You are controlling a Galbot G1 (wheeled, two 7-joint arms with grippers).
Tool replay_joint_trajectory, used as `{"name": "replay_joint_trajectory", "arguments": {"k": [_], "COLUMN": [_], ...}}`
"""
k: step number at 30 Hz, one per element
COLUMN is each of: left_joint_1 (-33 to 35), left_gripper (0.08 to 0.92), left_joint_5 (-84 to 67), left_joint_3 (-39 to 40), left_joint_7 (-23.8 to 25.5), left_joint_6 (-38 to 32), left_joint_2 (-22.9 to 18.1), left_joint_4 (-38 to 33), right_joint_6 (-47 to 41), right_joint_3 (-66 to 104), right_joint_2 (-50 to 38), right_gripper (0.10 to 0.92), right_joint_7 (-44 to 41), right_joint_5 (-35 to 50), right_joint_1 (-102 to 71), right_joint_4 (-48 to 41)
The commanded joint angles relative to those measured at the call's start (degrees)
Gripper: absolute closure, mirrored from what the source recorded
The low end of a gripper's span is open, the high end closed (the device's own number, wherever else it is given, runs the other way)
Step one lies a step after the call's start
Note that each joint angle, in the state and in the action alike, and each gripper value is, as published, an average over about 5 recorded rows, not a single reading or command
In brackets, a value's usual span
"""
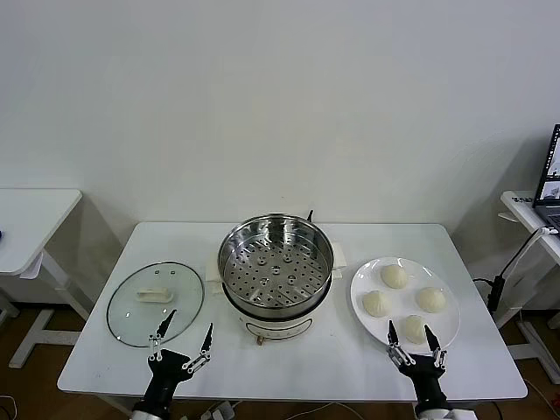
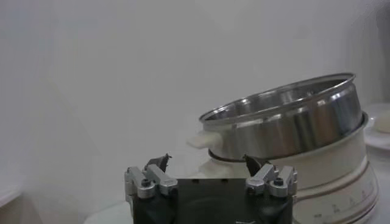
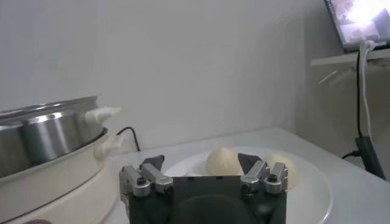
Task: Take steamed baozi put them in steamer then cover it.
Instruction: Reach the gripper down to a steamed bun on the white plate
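The steamer (image 1: 276,267) stands uncovered at the table's centre, a shiny steel pot with a perforated tray on a cream base. Several off-white steamed baozi (image 1: 394,276) lie on a white plate (image 1: 403,302) to its right. The cover (image 1: 156,302), clear glass with a cream handle, rests flat to its left. My left gripper (image 1: 191,320) is open near the front edge, just beside the cover's rim. My right gripper (image 1: 409,328) is open over the plate's near edge, by the nearest baozi (image 3: 220,161). The left wrist view shows the steamer (image 2: 292,122) beyond my open left gripper (image 2: 206,159). My right gripper (image 3: 201,159) holds nothing.
The white table (image 1: 306,367) carries everything. A black cord runs behind the steamer. A second white table (image 1: 35,214) stands at the far left. At the far right is a desk with a laptop (image 1: 549,179) and a hanging cable.
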Motion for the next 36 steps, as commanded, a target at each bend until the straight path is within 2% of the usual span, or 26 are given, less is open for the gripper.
{"name": "replay_joint_trajectory", "arguments": {"k": [1, 8, 13, 16, 19, 21, 27, 30, 36], "left_joint_1": [0.1, 0.1, 0.1, 0.0, -0.2, -0.2, 0.1, 0.3, 0.8], "left_gripper": [0.177, 0.177, 0.177, 0.177, 0.177, 0.177, 0.177, 0.177, 0.177], "left_joint_5": [-0.6, -1.2, -1.3, -1.4, -1.4, -1.5, -1.7, -1.7, -1.7], "left_joint_3": [0.2, 0.2, 0.3, 0.5, 0.6, 0.7, 0.6, 0.6, 0.6], "left_joint_7": [-0.5, -1.0, -1.1, -1.2, -1.3, -1.3, -1.4, -1.5, -1.8], "left_joint_6": [-0.1, 0.0, 0.2, 0.3, 0.6, 0.7, 1.1, 1.2, 1.5], "left_joint_2": [0.0, 0.3, 0.1, 0.0, 0.0, 0.0, 0.1, -0.1, -0.4], "left_joint_4": [-1.4, -3.9, -4.9, -5.1, -5.1, -5.3, -6.1, -6.5, -7.1], "right_joint_6": [-6.8, -13.0, -13.5, -13.8, -14.9, -15.5, -14.9, -13.9, -11.0], "right_joint_3": [0.7, -4.3, -15.1, -21.9, -29.3, -34.8, -51.3, -57.2, -62.0], "right_joint_2": [-4.6, -14.4, -21.3, -24.2, -27.3, -29.6, -32.7, -31.6, -27.7], "right_gripper": [0.203, 0.203, 0.203, 0.203, 0.203, 0.203, 0.203, 0.203, 0.203], "right_joint_7": [3.3, 5.5, 4.8, 0.0, -13.0, -25.7, -65.8, -77.8, -90.7], "right_joint_5": [3.2, 12.7, 21.0, 26.1, 27.2, 25.4, 7.6, -2.1, -20.3], "right_joint_1": [8.6, 29.6, 49.3, 59.3, 66.9, 71.2, 87.4, 94.0, 100.8], "right_joint_4": [0.4, -7.5, -21.9, -29.8, -37.2, -41.7, -53.0, -57.9, -62.4]}}
